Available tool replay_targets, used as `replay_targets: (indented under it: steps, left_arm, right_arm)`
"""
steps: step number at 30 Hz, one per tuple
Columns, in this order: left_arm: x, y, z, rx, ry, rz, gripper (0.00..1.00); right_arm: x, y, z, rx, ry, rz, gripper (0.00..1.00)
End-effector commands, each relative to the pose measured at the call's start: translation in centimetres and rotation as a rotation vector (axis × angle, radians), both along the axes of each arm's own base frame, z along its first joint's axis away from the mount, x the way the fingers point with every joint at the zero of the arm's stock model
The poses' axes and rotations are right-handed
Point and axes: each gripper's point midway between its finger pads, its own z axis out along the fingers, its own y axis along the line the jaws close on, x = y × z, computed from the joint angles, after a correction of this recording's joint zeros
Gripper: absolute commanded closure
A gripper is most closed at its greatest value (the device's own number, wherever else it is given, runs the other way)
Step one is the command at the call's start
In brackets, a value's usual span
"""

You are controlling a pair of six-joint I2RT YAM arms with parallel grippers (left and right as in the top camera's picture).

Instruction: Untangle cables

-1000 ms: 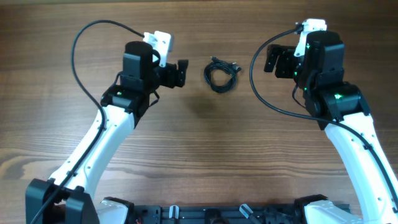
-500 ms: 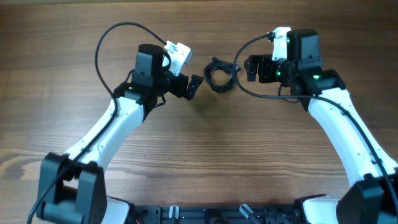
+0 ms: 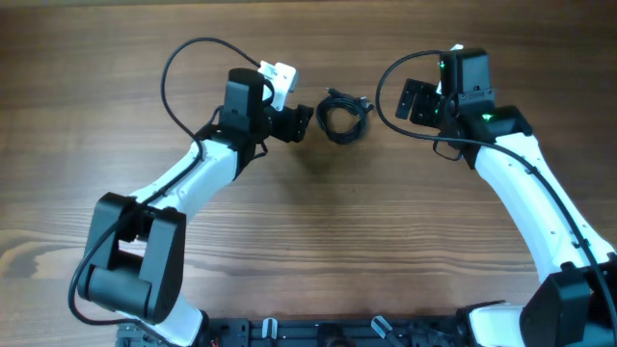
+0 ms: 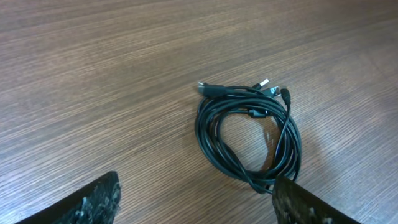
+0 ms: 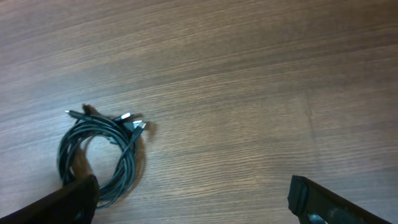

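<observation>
1. Overhead: both white arms bend inward over the wood-grain table (image 3: 318, 222). The left gripper (image 3: 301, 122) sits just left of the cables (image 3: 343, 114), and the right gripper (image 3: 413, 99) is near their right. Both are spread wide and hold nothing.
2. Left wrist: rough dark fingers (image 4: 93, 199) stand far apart. The thin black coil is slightly oval, with its plug ends along the far edge.
3. Right wrist: the fingers (image 5: 317, 199) are wide apart. The coil lies lower left, its plugs pointing right.

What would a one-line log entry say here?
stage: approach | cables: coiled on table, untouched | left gripper: open, left of cables | right gripper: open, right of cables
</observation>
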Motion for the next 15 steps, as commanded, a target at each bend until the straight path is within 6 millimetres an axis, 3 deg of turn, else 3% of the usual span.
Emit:
replay_targets:
  steps: [1,6,9,15]
  left_arm:
    - [-0.7,-1.4,-2.3,0.035,0.033,-0.002,0.2]
    - [-1.5,-3.0,-4.2,0.046,0.064,-0.041,0.2]
    - [-1.3,-3.2,-5.1,0.047,0.069,-0.043,0.28]
    - [-0.8,-3.7,-7.6,0.015,0.099,-0.016,0.28]
  right_arm:
    - [-0.1,-0.7,-0.6,-0.026,0.017,-0.037,0.0]
    - [-0.3,-0.3,-0.8,-0.064,0.027,0.045,0.0]
    - [-0.3,0.0,-0.8,-0.061,0.028,0.08,0.0]
    - [-0.4,0.6,-0.8,-0.034,0.032,0.1,0.0]
